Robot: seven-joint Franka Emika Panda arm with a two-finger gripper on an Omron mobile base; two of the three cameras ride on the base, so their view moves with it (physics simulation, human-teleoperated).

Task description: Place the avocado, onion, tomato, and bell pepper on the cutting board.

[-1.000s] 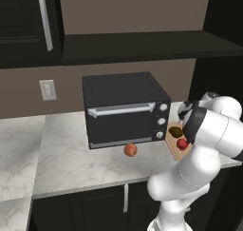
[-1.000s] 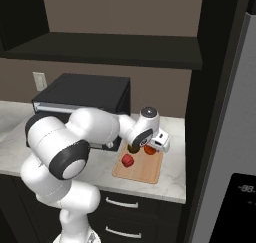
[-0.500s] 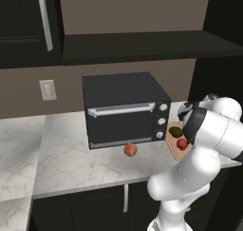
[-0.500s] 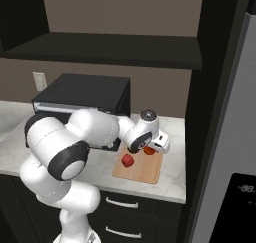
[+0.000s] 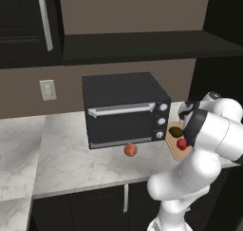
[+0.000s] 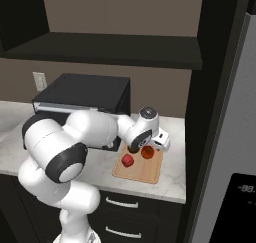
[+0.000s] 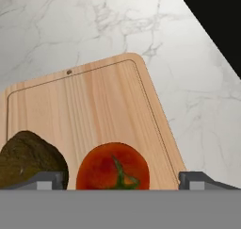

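- Hand view: cutting board (image 7: 99,101) fills centre, lying on white marble counter (image 7: 188,58); small hole near its upper-left edge.
- Tomato (image 7: 113,169) at bottom centre of hand view, on the board, green stem facing up. It sits between the two finger tips (image 7: 44,180), with clear gaps either side.
- Gripper (image 7: 120,181) jaws spread wide, released, nothing grasped.
- Avocado (image 7: 28,159) lower left of hand view, on the board, just beside the tomato; cannot tell if they touch.
- Right base view: board (image 6: 145,169) at centre, near counter's front edge, right of the black toaster oven (image 6: 85,102). Gripper (image 6: 142,149) low over the board's far end.
- Same view: tomato (image 6: 147,152) just under the hand; crimson piece, likely the bell pepper (image 6: 128,160), on the board's left part, apart from the tomato. Avocado (image 6: 133,149) a dark bit left of tomato, mostly hidden by the hand.
- Left base view: board (image 5: 178,151) at centre right, partly behind the white arm; avocado (image 5: 175,130) and a red piece (image 5: 182,143) on it. Which red piece, cannot tell.
- Onion (image 5: 130,150) in centre of left base view, on the counter just in front of the toaster oven (image 5: 126,109), well apart from the board, not on it.
- Wall outlet (image 5: 47,89) at left, above the counter.
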